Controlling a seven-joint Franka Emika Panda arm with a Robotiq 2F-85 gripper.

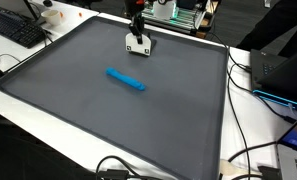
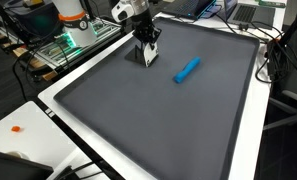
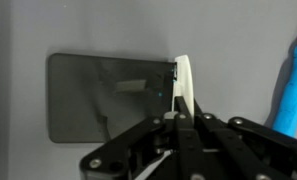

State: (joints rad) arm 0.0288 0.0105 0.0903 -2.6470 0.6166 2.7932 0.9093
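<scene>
Item: Robotiq gripper [image 3: 180,118], on a Franka arm, set at the far edge of the work surface in both exterior views [image 1: 138,38] [image 2: 146,50], pointing down. State: fingers drawn together and clamped on a thin white flat piece [image 3: 186,85], which the wrist view shows edge-on as a narrow pale strip rising from between the fingertips. In an exterior view the same piece shows as a small whitish rectangle [image 1: 139,45] hanging under the gripper, at or just above the surface; whether it touches cannot be told. Adjoining it in the wrist view: a dark rectangular patch with rounded corners [image 3: 108,95], running from the strip to one side; whether this is a face of the piece or its shadow cannot be told. Second item: blue elongated object [image 1: 126,79] [image 2: 186,69], lying flat, apart from the gripper and nearer the middle of the surface; in the wrist view one end of it [image 3: 291,90] shows at the picture's edge. Support: large dark grey mat [image 1: 88,115] [image 2: 158,125] with rounded corners, laid on a white table [image 1: 250,120]. Surroundings: black keyboard [image 1: 18,30] off one corner of the mat; black cables [image 1: 256,85] along the table; a small orange object [image 2: 16,128] on the white table margin.
</scene>
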